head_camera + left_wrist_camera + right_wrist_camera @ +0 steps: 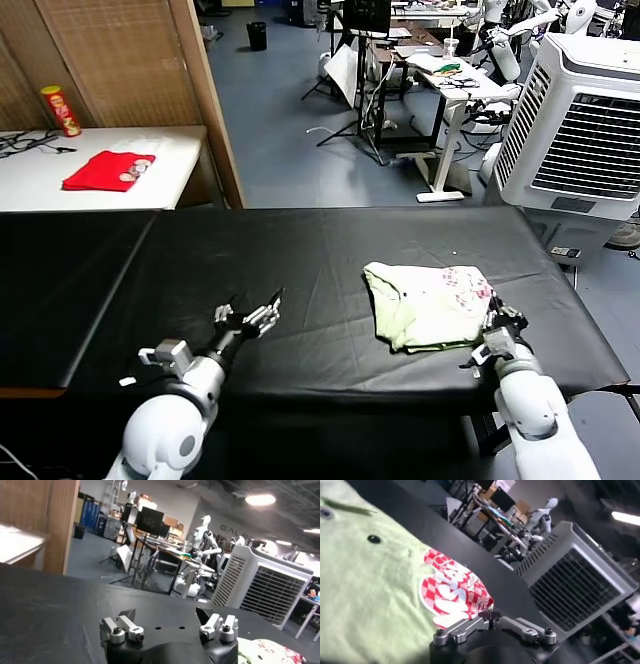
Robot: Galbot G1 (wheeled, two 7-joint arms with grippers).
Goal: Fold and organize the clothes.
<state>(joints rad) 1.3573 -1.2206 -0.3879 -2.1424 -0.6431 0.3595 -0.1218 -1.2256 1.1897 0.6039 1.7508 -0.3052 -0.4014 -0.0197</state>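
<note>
The pale green T-shirt (pixel 425 305) lies folded into a rough square on the right part of the black table (pixel 300 250), its reddish print facing up. My right gripper (pixel 497 332) sits at the shirt's near right corner. In the right wrist view the shirt (pixel 370 590) fills the left side, and the right gripper (pixel 490 615) has its fingertips pressed together right at the corner by the red checked print. My left gripper (pixel 250 309) is held high over bare table to the shirt's left. It stands wide open (pixel 165 615) with nothing between its fingers.
A white side table (pixel 170 150) at the back left holds a red folded garment (pixel 108 170) and a tall can (pixel 62 110). A large white air cooler (pixel 585 140) stands beyond the table's right end. The table's front edge runs close to both arms.
</note>
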